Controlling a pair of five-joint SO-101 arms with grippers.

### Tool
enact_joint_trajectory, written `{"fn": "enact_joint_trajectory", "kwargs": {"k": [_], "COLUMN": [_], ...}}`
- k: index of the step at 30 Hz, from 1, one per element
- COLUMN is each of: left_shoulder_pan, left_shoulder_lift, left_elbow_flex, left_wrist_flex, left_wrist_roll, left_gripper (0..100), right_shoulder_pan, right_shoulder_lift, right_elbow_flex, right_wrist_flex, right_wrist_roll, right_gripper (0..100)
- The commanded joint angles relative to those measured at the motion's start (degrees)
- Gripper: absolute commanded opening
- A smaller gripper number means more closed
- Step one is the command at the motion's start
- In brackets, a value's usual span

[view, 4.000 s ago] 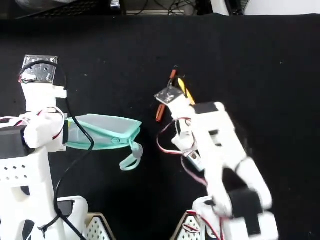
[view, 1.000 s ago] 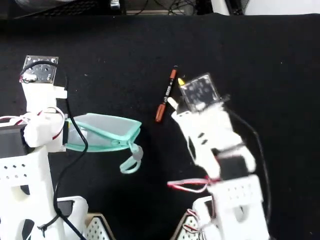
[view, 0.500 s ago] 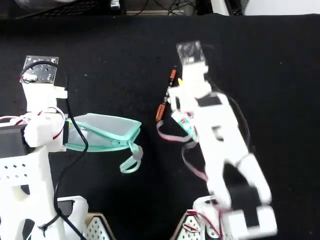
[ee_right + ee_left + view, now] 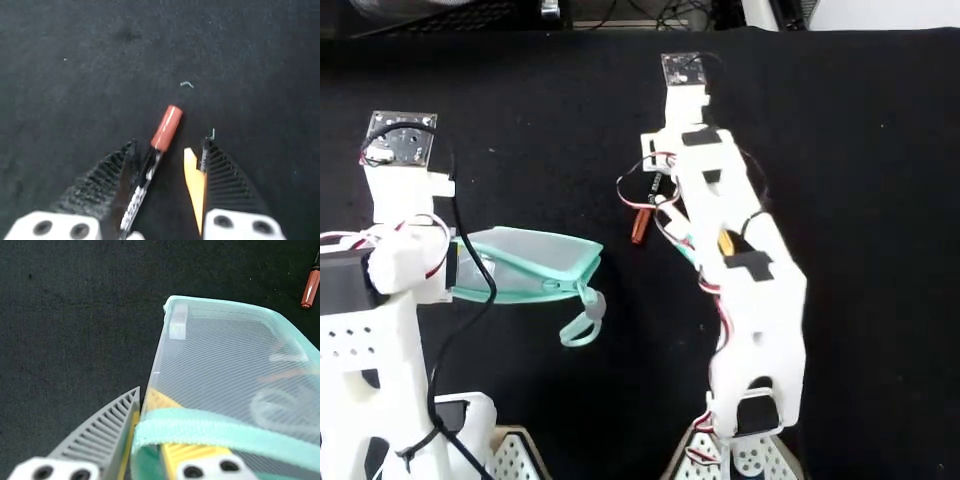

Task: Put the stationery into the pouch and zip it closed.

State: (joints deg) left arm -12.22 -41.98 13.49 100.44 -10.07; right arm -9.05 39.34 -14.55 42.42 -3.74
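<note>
On my left, the left tool (image 4: 143, 401) is clamped shut on the pouch (image 4: 532, 262), pinching the near end of its mint-green rim between the grey finger (image 4: 102, 437) and the yellow one (image 4: 167, 455). The pouch is held up above the black tabletop (image 4: 880, 200), its ribbed clear wall facing up and its other end pointing toward the middle of the tabletop. From the left wrist view I can see nothing of the stationery inside it; faint pale shapes show through the wall, but I cannot tell what they are. A mint strap (image 4: 582, 320) loops off the pouch's right corner and hangs down.

Right of the pouch and well apart from it lies the pen (image 4: 640, 226), with a reddish-brown cap and a black barrel. In the high view only its cap end shows beside the right arm (image 4: 740, 260), which stretches out over it.

The right tool (image 4: 169, 145) is open and low over the tabletop, with its black fingers on either side of the pen. The barrel runs close along one finger, and the cap pokes out past the tips. Nothing is gripped. A yellow strip (image 4: 193, 182) lies along the inside of the other finger; it is stationery, not part of the tool.
</note>
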Motion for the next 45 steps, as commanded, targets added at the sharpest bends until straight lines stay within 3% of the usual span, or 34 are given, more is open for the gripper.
{"fn": "enact_joint_trajectory", "kwargs": {"k": [1,8,12,15,24,34,45], "left_shoulder_pan": [0.31,0.31,0.31,0.31,0.31,0.31,0.31], "left_shoulder_lift": [-0.44,-0.44,-0.44,-0.44,-0.44,-0.44,-0.35], "left_elbow_flex": [-3.82,-4.26,-4.62,-4.62,-4.26,-4.18,-4.18], "left_wrist_flex": [0.26,0.26,0.26,0.26,0.26,0.26,0.26], "left_wrist_roll": [-0.09,-0.09,-0.09,-0.09,-0.09,-0.09,-0.26], "left_gripper": [3,3,3,3,3,3,3], "right_shoulder_pan": [-0.26,-0.44,-0.44,-0.35,-0.44,-0.18,18.99], "right_shoulder_lift": [3.03,12.00,17.36,20.26,22.11,21.32,10.59], "right_elbow_flex": [-10.24,-24.40,-31.52,-36.97,-53.49,-81.89,-68.79], "right_wrist_flex": [3.52,10.90,15.03,18.90,32.53,58.73,58.64], "right_wrist_roll": [-0.53,0.00,3.16,7.74,11.78,11.96,20.40], "right_gripper": [19.4,17.5,1.3,1.1,1.2,1.2,1.2]}}
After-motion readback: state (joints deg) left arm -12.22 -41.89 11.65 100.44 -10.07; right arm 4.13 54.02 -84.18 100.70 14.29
